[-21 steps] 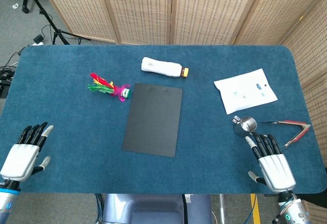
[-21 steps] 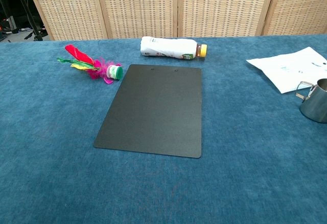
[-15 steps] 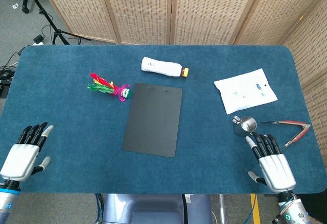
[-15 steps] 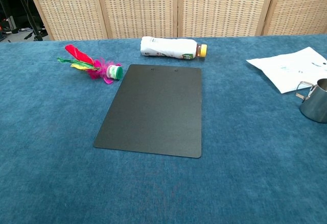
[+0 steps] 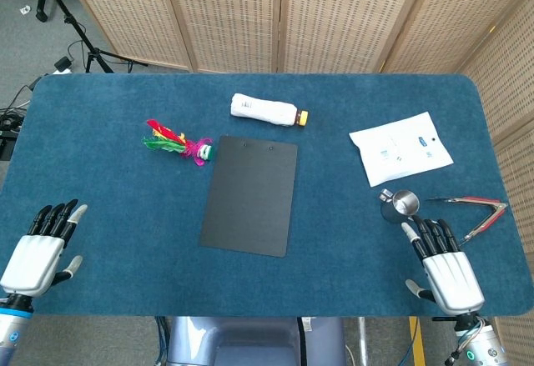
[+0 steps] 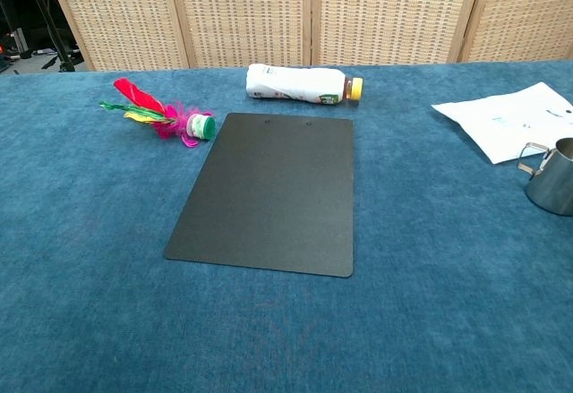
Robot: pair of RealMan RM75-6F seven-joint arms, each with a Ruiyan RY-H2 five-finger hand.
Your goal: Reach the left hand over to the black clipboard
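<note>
The black clipboard [image 5: 250,194] lies flat in the middle of the blue table, and the chest view shows it too [image 6: 266,193]. My left hand [image 5: 37,251] rests at the table's front left corner, far to the left of the clipboard, fingers spread and empty. My right hand [image 5: 442,268] sits at the front right edge, fingers apart, holding nothing. Neither hand appears in the chest view.
A feathered shuttlecock [image 5: 177,142] lies just left of the clipboard's top corner. A white bottle [image 5: 267,110] lies on its side behind it. At the right are a white packet [image 5: 400,147], a small metal cup [image 5: 401,204] and tongs [image 5: 476,211].
</note>
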